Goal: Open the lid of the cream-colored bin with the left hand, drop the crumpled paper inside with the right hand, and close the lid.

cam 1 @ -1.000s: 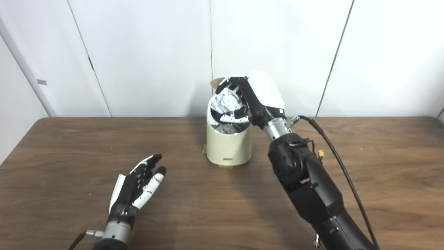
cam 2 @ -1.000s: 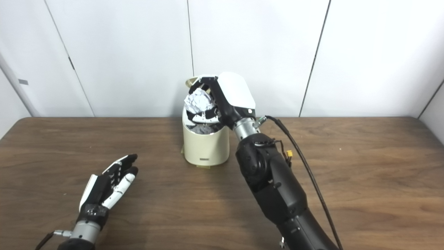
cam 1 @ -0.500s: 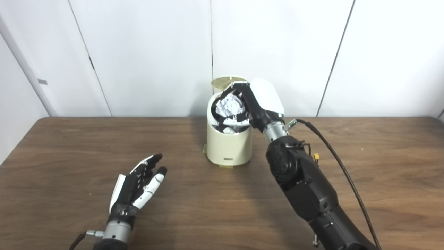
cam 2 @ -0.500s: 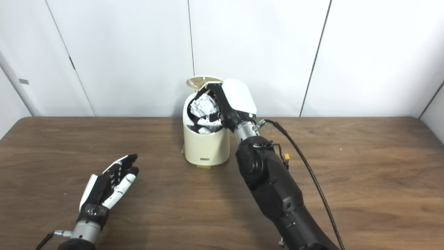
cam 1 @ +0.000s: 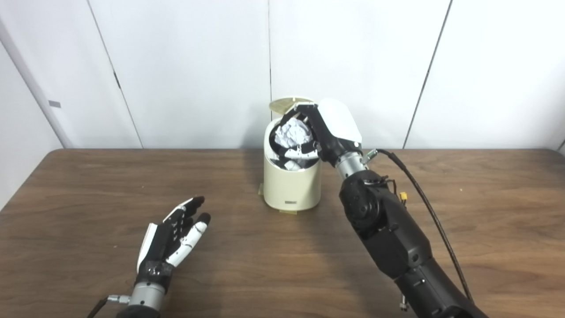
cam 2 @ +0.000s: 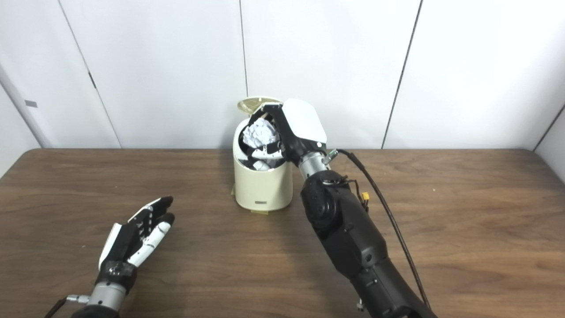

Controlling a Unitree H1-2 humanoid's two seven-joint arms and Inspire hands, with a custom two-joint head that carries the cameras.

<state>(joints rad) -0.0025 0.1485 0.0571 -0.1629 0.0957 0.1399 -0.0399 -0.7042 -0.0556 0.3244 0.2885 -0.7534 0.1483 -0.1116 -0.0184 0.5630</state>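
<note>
The cream-colored bin (cam 1: 291,187) stands at the back middle of the table with its lid (cam 1: 286,104) tipped up behind it. My right hand (cam 1: 324,130) reaches over the open mouth, its fingers curled around the crumpled white paper (cam 1: 292,134), which sits in the opening. My left hand (cam 1: 172,238) lies low over the table at the front left, open and empty, well apart from the bin. The same scene shows in the right eye view, with the bin (cam 2: 262,187) and the paper (cam 2: 260,133).
The brown wooden table (cam 1: 485,221) runs wide to both sides. A white panelled wall (cam 1: 176,66) stands right behind the bin. A black cable (cam 1: 423,198) hangs from my right forearm over the table.
My right hand has lowered the paper a little at the bin's mouth, then held almost still. The left hand has barely moved.
</note>
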